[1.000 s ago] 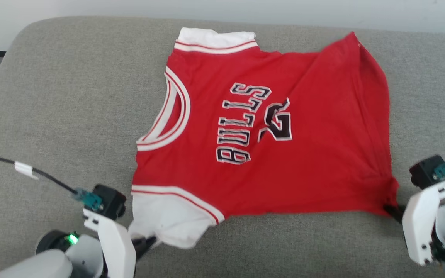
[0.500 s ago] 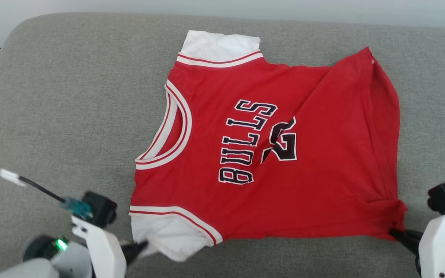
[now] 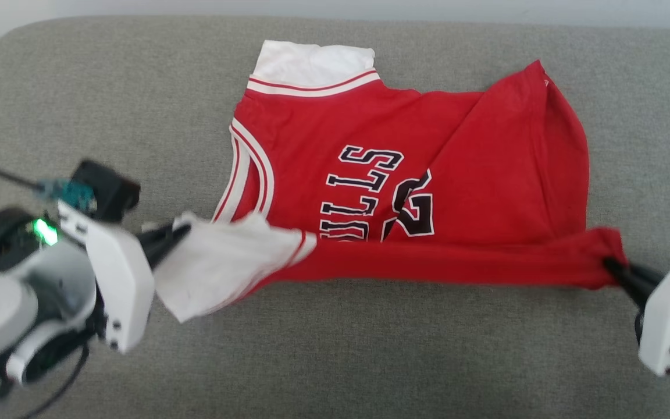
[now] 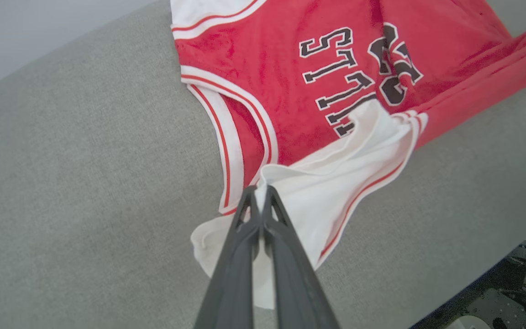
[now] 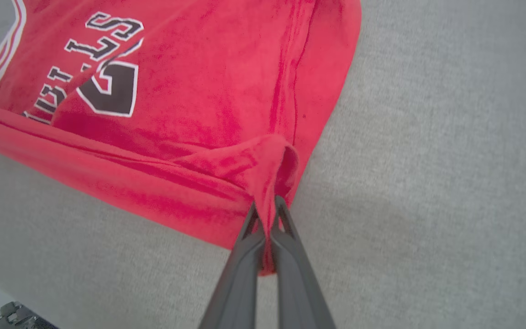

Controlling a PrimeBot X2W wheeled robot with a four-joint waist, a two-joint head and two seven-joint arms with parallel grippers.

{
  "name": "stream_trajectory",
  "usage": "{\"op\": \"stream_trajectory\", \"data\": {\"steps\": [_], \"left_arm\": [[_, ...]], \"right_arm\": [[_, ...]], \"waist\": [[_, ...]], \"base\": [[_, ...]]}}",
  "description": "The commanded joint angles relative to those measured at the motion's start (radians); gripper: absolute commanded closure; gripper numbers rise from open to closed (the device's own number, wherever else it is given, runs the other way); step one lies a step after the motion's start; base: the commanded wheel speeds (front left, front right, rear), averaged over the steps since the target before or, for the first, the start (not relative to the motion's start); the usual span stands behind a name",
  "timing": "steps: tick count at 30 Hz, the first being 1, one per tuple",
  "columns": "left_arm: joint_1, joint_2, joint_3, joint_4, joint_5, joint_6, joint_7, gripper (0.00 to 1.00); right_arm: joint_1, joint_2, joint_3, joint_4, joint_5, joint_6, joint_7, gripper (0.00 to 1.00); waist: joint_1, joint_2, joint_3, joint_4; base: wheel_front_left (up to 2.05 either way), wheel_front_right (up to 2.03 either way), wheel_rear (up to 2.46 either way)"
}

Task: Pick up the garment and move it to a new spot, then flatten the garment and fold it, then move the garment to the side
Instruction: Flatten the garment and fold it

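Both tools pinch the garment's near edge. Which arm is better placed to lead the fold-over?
Left, likely: left tool has the garment's white sleeve lifted over the collar; right tool pinches the hem corner nearer the front.

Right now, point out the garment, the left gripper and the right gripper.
garment (image 3: 474, 174), head view, red body right of the number.
left gripper (image 4: 259, 191), left wrist view, between fingertips pinching the garment's white sleeve.
right gripper (image 5: 267, 204), right wrist view, between fingertips pinching the garment's red corner.
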Motion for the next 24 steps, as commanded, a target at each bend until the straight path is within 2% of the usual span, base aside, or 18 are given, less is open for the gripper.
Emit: {"op": "stream_trajectory", "data": {"steps": [1, 13, 16, 17, 24], "left_arm": [[-0.042, -0.021, 0.010, 0.043, 0.013, -0.026, 0.012, 1.00], [-0.253, -0.245, 0.002, 0.468, 0.065, -0.244, 0.027, 1.00], [-0.281, -0.307, -0.012, 0.578, 0.064, -0.278, 0.023, 1.00], [-0.281, -0.307, -0.012, 0.578, 0.064, -0.278, 0.023, 1.00], [-0.306, -0.419, -0.056, 0.800, 0.027, -0.314, 0.045, 1.00]], "right_arm": [[-0.045, 0.009, 0.001, 0.017, -0.020, 0.000, -0.018, 1.00], [-0.343, 0.052, 0.077, 0.278, -0.128, 0.000, -0.134, 1.00], [-0.404, 0.060, 0.108, 0.369, -0.135, 0.000, -0.158, 1.00], [-0.404, 0.060, 0.108, 0.369, -0.135, 0.000, -0.158, 1.00], [-0.511, 0.074, 0.206, 0.558, -0.140, 0.000, -0.189, 1.00]], "waist": [[0.0000, 0.0000, 0.011, -0.005], [0.0000, 0.0000, 0.080, -0.028], [0.0000, 0.0000, 0.098, -0.033], [0.0000, 0.0000, 0.098, -0.033], [0.0000, 0.0000, 0.124, -0.047]], "base": [[0.00, 0.00, 0.00], [0.00, 0.00, 0.00], [0.00, 0.00, 0.00], [0.00, 0.00, 0.00], [0.00, 0.00, 0.00]]}}
